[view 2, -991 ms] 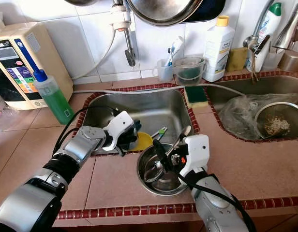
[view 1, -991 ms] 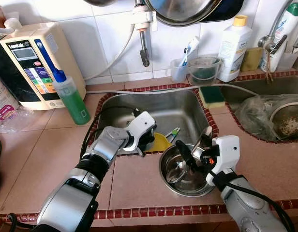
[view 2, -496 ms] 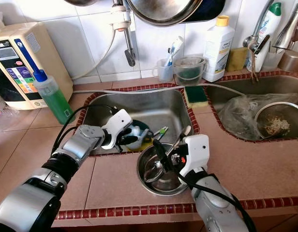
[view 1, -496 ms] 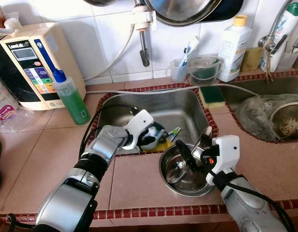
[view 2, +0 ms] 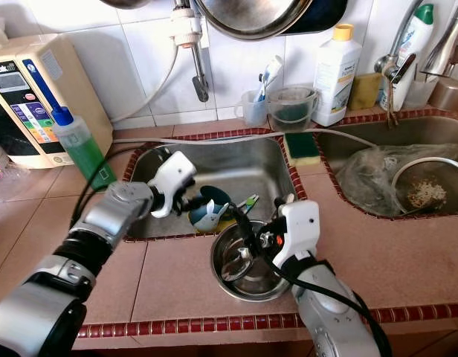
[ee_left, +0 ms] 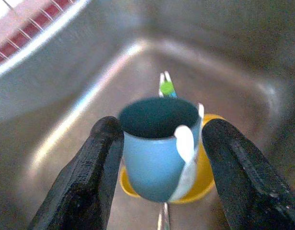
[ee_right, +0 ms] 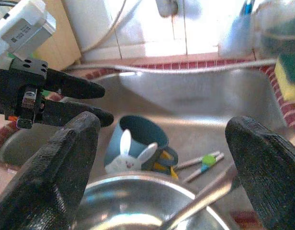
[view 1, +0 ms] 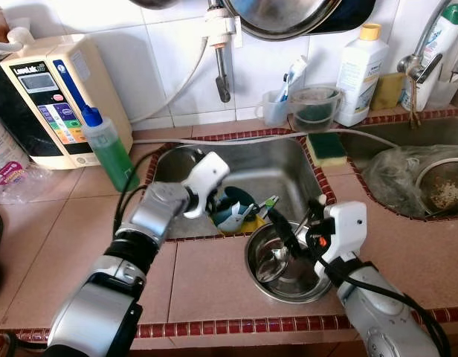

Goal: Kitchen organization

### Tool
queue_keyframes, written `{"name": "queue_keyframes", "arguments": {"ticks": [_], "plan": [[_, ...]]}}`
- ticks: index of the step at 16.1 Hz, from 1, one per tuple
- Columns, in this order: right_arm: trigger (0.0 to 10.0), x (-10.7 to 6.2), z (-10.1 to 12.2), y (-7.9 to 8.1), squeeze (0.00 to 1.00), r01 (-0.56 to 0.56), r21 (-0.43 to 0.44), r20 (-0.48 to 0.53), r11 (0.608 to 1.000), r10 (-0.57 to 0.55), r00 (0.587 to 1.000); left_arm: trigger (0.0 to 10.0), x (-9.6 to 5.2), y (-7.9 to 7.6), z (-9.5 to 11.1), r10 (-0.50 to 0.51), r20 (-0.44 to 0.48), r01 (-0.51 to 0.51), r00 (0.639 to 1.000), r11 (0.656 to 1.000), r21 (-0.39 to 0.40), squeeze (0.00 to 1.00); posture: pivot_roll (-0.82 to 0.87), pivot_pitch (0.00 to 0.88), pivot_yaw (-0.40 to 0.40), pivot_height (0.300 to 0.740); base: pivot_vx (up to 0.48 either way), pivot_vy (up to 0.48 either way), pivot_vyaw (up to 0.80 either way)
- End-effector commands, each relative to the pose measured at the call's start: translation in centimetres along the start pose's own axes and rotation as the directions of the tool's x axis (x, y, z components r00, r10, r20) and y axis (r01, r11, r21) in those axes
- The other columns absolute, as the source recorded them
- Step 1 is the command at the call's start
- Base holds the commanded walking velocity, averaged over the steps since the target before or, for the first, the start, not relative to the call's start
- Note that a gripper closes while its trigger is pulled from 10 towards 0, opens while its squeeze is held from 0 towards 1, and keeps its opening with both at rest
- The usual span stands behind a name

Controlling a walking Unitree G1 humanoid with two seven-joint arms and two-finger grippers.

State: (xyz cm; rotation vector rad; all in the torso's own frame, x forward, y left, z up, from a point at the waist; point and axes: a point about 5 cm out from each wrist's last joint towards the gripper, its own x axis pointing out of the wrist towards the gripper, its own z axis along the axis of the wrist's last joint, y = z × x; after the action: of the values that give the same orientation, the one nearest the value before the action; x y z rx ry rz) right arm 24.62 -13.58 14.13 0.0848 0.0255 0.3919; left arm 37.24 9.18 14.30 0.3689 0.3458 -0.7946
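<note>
A blue mug with a white bunny on it rests tilted in the steel sink. My left gripper is open above it, clear of its body. Below the mug lie a yellow dish and green-and-blue utensils. My right gripper stands open over a steel bowl on the tiled counter in front of the sink. A metal spoon handle leans out of the bowl between its fingers.
A green soap bottle and a beige water machine stand at the left. A faucet and a hanging pan are above the sink. A sponge, a white bottle and a second sink with a plastic bag are at the right.
My left gripper has risen out of the sink bottom and left the blue mug there, moving up and back. The right gripper has barely shifted over the bowl.
</note>
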Motion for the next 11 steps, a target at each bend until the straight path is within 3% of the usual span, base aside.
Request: {"name": "queue_keyframes", "arguments": {"ticks": [1, 4, 6, 7, 8, 10, 11], "plan": [[10.0, 0.3, 0.2, 0.2, 0.0, -0.011, -0.008, 0.016, 1.0, 0.011, 1.0, 10.0, -0.6, 0.6, 0.0, 0.032, 0.021, -0.032, 0.999, 0.999, -0.01, 1.0, -0.23, 0.0, 0.146, 0.74, 0.0, 0.0, 0.0], [10.0, 0.5, 0.8, -0.1, 0.0, 0.013, -0.018, 0.07, 1.0, -0.011, 0.998, 10.0, -1.7, 0.8, 0.9, 0.088, 0.201, -0.075, 0.975, 0.994, -0.073, 1.0, -0.22, 0.0, 0.137, 0.74, 0.0, 0.0, 0.0], [10.0, 0.6, 0.9, -0.3, 0.0, 0.034, -0.023, 0.083, 0.999, -0.032, 0.996, 10.0, -2.5, 0.8, 1.5, 0.142, 0.326, -0.104, 0.935, 0.986, -0.132, 1.0, -0.22, 0.0, 0.129, 0.74, 0.0, 0.0, 0.0], [10.0, 0.7, 1.0, -0.6, 0.0, 0.055, -0.009, 0.105, 0.998, -0.054, 0.993, 10.0, -3.2, 0.6, 2.0, 0.182, 0.405, -0.131, 0.896, 0.98, -0.151, 0.97, -0.21, 0.0, 0.123, 0.74, 0.0, 0.0, 0.0], [10.0, 0.8, 1.6, -0.9, 0.0, 0.074, -0.007, 0.147, 0.997, -0.072, 0.987, 10.0, -3.9, 0.3, 2.2, 0.198, 0.46, -0.14, 0.865, 0.978, -0.158, 0.0, -0.21, 0.0, 0.117, 0.74, 0.0, 0.0, 0.0], [10.0, 0.9, 2.4, -1.6, 0.0, 0.122, -0.013, 0.21, 0.992, -0.116, 0.971, 10.0, -4.7, -0.2, 2.3, 0.226, 0.518, -0.147, 0.825, 0.971, -0.189, 0.0, -0.2, 0.0, 0.107, 0.74, 0.0, 0.0, 0.0], [10.0, 0.9, 2.9, -2.4, 0.0, 0.181, -0.018, 0.249, 0.983, -0.171, 0.953, 10.0, -5.4, -0.9, 2.4, 0.243, 0.566, -0.148, 0.787, 0.967, -0.209, 0.0, -0.2, 0.0, 0.102, 0.74, 0.0, 0.0, 0.0]]}}
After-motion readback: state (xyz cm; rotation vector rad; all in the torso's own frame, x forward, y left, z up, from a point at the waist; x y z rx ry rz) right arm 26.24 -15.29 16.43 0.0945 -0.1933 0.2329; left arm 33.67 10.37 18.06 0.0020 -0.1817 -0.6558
